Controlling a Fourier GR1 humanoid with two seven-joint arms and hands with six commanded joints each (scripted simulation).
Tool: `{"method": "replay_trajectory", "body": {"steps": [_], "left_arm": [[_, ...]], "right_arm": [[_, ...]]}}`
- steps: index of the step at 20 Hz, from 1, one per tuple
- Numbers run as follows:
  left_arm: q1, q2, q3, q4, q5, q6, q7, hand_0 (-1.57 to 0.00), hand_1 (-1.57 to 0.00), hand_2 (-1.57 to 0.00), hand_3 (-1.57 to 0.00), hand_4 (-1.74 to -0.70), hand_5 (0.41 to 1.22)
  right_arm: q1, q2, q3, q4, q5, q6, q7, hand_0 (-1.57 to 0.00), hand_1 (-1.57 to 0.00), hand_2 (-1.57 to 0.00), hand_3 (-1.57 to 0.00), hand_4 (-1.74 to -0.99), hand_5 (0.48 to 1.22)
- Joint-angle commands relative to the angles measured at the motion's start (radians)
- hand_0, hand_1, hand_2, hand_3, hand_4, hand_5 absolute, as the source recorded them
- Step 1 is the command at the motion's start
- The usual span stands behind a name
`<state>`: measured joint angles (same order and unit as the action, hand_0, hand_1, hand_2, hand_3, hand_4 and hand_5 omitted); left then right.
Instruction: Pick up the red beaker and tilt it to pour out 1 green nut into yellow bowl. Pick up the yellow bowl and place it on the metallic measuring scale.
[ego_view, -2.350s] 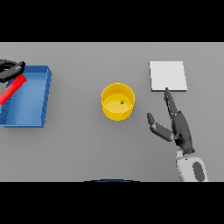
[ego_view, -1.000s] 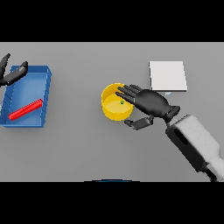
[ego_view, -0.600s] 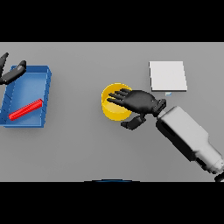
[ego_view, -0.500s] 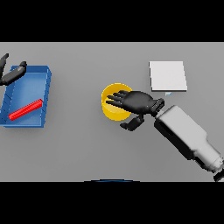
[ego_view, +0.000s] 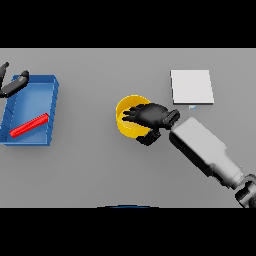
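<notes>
The yellow bowl (ego_view: 128, 120) stands upright in the middle of the table. My right hand (ego_view: 151, 116) covers its right side, fingers curled over the rim into the bowl and thumb (ego_view: 148, 139) outside the near wall. What the bowl holds is hidden. The red beaker (ego_view: 30, 125) lies on its side in the blue tray (ego_view: 52, 102) at the left. The pale square measuring scale (ego_view: 191, 86) lies flat at the back right, apart from the bowl. My left hand (ego_view: 12, 84) hovers open at the tray's far left corner, holding nothing.
The blue tray has raised walls and sits against the left edge of view. My right forearm (ego_view: 205, 150) stretches from the lower right toward the bowl, passing just in front of the scale.
My right hand swung left from beside the scale onto the bowl and its fingers curled over the rim. The left hand let go of the red beaker, which now lies in the tray.
</notes>
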<state>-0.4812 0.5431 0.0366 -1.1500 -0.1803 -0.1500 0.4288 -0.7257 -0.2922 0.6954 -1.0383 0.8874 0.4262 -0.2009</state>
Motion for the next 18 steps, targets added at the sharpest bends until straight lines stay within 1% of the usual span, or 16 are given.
{"method": "replay_trajectory", "body": {"steps": [1,2,3,4,5,7,8,10,11,13,15,17,18], "left_arm": [[-0.008,-0.001,-0.001,0.006,-0.001,0.001,-0.009,0.00,0.00,0.00,0.00,-0.79,0.712],[-0.012,-0.005,-0.003,0.016,-0.008,0.007,-0.020,0.00,0.00,0.00,0.00,-0.79,0.711],[-0.005,-0.008,-0.006,0.015,-0.009,0.008,-0.021,0.00,0.00,0.00,0.00,-0.79,0.710],[-0.001,-0.007,-0.006,0.012,-0.006,0.005,-0.034,0.00,0.00,0.00,0.00,-0.79,0.710],[-0.001,-0.002,-0.001,0.007,-0.003,0.005,-0.030,0.00,0.00,0.00,0.00,-0.79,0.710],[-0.009,-0.001,0.002,0.024,-0.002,0.001,-0.035,0.00,0.00,0.00,0.00,-0.79,0.707],[-0.011,0.001,0.001,0.025,-0.004,-0.001,-0.038,0.00,0.00,0.00,0.00,-0.79,0.709],[-0.010,-0.003,-0.008,0.015,-0.010,0.002,-0.034,0.00,0.00,0.00,0.00,-0.78,0.711],[-0.013,0.000,-0.009,0.016,-0.013,0.002,-0.034,0.00,0.00,0.00,0.00,-0.78,0.710],[-0.009,-0.003,-0.006,0.014,-0.008,0.002,-0.027,0.00,0.00,0.00,0.00,-0.78,0.712],[-0.015,-0.001,-0.002,0.015,0.000,-0.005,-0.026,0.00,0.00,0.00,0.00,-0.79,0.704],[-0.010,0.000,-0.007,0.016,-0.009,-0.001,-0.032,0.00,0.00,0.00,0.00,-0.78,0.704],[-0.008,0.008,-0.004,0.011,-0.009,-0.002,-0.031,0.00,0.00,0.00,0.00,-0.77,0.706]], "right_arm": [[-0.001,-0.002,0.002,-0.001,0.001,-0.005,-0.010,-0.05,-0.06,-0.09,-0.13,-1.261,0.809],[-0.002,-0.005,0.003,-0.001,0.001,-0.006,-0.028,-0.19,-0.18,-0.19,-0.21,-1.309,0.891],[0.001,-0.006,0.002,-0.010,0.001,-0.011,-0.035,-0.45,-0.41,-0.35,-0.32,-1.363,0.957],[0.002,-0.013,0.002,-0.012,-0.002,-0.009,-0.047,-0.68,-0.64,-0.59,-0.57,-1.435,1.010],[0.004,-0.010,0.000,-0.018,-0.008,-0.003,-0.038,-0.86,-0.83,-0.79,-0.68,-1.492,1.052],[0.007,-0.024,0.007,-0.036,-0.011,0.010,-0.058,-1.11,-1.09,-1.07,-0.88,-1.578,1.113],[0.003,-0.025,0.004,-0.034,-0.017,0.016,-0.066,-1.21,-1.19,-1.13,-0.97,-1.611,1.135],[-0.002,-0.018,0.002,-0.033,-0.026,0.037,-0.048,-1.34,-1.33,-1.25,-1.07,-1.658,1.166],[-0.001,-0.027,0.000,-0.032,-0.032,0.040,-0.065,-1.38,-1.38,-1.29,-1.11,-1.674,1.177],[-0.003,-0.027,0.000,-0.042,-0.035,0.060,-0.035,-1.45,-1.45,-1.33,-1.17,-1.698,1.193],[-0.012,-0.032,-0.007,-0.056,-0.044,0.067,-0.027,-1.49,-1.49,-1.36,-1.20,-1.714,1.203],[-0.013,-0.055,-0.021,-0.098,-0.064,0.096,-0.023,-1.52,-1.52,-1.41,-1.18,-1.724,1.209],[-0.014,-0.062,-0.030,-0.111,-0.070,0.102,-0.011,-1.53,-1.53,-1.44,-1.17,-1.727,1.212]]}}
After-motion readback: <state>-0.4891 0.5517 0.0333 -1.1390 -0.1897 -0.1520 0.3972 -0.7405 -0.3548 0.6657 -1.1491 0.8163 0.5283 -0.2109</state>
